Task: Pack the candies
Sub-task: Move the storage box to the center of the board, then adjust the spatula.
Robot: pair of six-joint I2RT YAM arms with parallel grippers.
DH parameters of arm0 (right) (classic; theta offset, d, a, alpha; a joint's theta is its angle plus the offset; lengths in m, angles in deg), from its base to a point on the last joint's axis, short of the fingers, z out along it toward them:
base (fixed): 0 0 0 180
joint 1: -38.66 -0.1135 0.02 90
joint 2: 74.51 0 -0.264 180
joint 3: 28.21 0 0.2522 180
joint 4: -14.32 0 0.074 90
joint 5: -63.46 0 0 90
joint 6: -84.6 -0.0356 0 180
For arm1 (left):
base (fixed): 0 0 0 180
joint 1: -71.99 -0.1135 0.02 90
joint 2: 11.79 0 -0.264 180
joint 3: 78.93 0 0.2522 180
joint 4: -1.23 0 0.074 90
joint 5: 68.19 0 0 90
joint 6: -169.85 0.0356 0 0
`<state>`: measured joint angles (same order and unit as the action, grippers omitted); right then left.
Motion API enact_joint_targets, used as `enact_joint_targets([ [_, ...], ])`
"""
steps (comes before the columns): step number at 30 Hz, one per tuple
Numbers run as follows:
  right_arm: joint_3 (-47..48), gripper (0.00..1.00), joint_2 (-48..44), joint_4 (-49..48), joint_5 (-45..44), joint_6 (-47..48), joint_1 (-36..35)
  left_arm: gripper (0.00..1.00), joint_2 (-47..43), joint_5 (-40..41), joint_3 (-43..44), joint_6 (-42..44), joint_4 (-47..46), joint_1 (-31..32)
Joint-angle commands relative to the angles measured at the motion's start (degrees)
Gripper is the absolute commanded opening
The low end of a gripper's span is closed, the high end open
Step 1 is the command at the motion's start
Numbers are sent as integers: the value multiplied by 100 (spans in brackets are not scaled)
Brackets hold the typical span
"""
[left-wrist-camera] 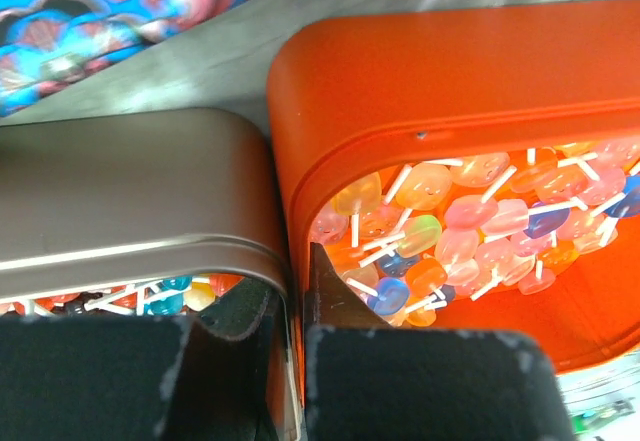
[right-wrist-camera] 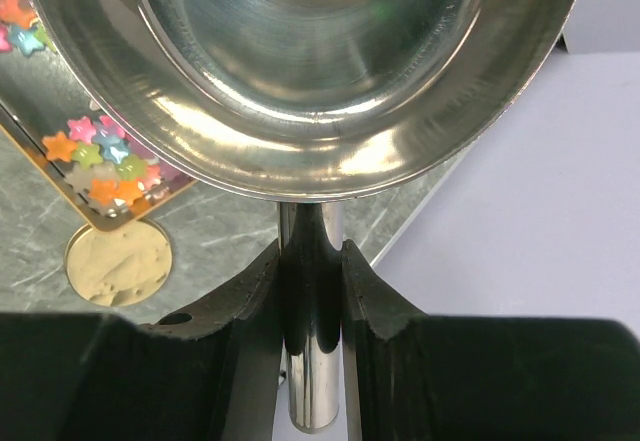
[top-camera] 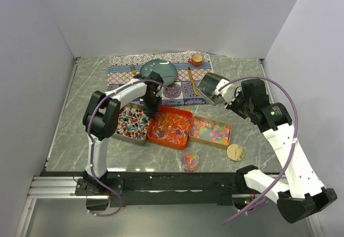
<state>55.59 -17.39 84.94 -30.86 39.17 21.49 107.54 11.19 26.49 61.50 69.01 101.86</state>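
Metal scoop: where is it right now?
Top view, right of centre: the metal scoop is held by its handle in the right gripper, raised just behind the tray of pastel candies, off the patterned mat's right corner.

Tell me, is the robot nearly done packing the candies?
Not yet. Some candies sit in the little cup, its gold lid lying off. The right gripper holds an empty scoop; the left gripper pinches the orange tray wall. Left: more scooping, then closing.
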Motion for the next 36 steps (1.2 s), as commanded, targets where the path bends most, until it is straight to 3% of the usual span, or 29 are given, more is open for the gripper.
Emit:
enact_joint_targets([
  [1,1,0,-105,-149,-96,-72,161,1,433,-925,141,-1003,-717,423],
  [6,-113,0,-140,-131,-96,130,293,1,811,-1013,791,-1407,-849,502],
  [13,-140,0,35,-97,158,209,390,2,1022,-1592,995,-1760,-1156,669],
  [15,-122,0,88,-70,290,358,390,11,996,-2040,924,-1681,-1323,669],
  [16,-61,0,123,26,413,437,390,25,970,-2120,924,-1637,-1315,661],
  [19,289,0,360,324,633,762,390,46,594,-2462,924,-1461,-1359,504],
  [21,684,0,614,483,844,991,381,53,303,-2717,828,-1391,-1420,345],
  [22,817,0,720,632,914,1035,381,62,-3,-2788,793,-1347,-1420,153],
  [30,1406,0,1661,897,1495,1325,127,66,-1288,-4141,292,-706,-1877,-876],
  [36,1950,0,2364,775,1442,1053,-445,68,-1816,-4599,-165,-546,-3028,-983],
])
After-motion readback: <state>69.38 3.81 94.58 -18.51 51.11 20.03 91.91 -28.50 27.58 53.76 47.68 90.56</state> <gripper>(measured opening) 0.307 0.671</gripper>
